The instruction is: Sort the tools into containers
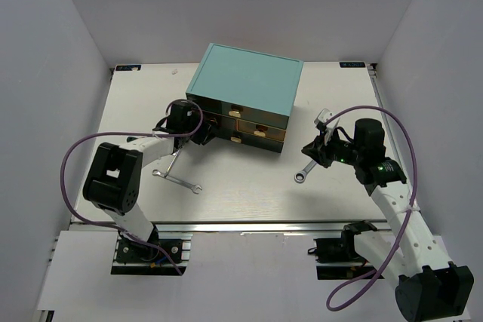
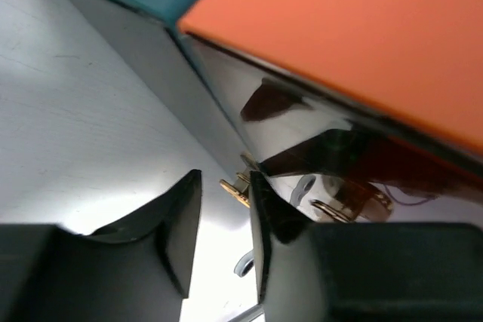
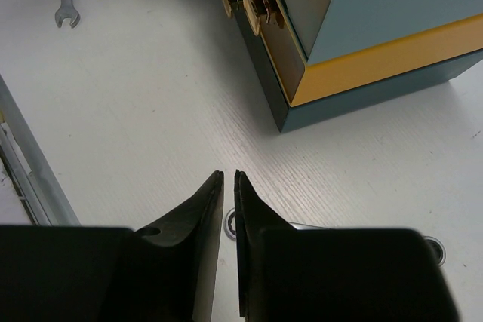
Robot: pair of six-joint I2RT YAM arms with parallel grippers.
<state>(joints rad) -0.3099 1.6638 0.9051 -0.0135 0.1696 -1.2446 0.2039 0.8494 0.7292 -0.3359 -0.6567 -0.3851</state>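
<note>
Left pincer [image 2: 225,179]: sitting partly open, gripping nothing, with a small gold drawer pull [image 2: 234,190] showing in the gap
Right pincer [image 3: 229,175]: hanging barely cracked open, empty
Silver metal wrench [image 1: 304,173]: lying on the white desk [image 1: 249,201] right under the right pincer, near the boxy teal drawer chest [image 1: 245,84]

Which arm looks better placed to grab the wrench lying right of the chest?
Right: the right pincer hangs directly over that wrench. The left pincer is away at the drawers.
</note>
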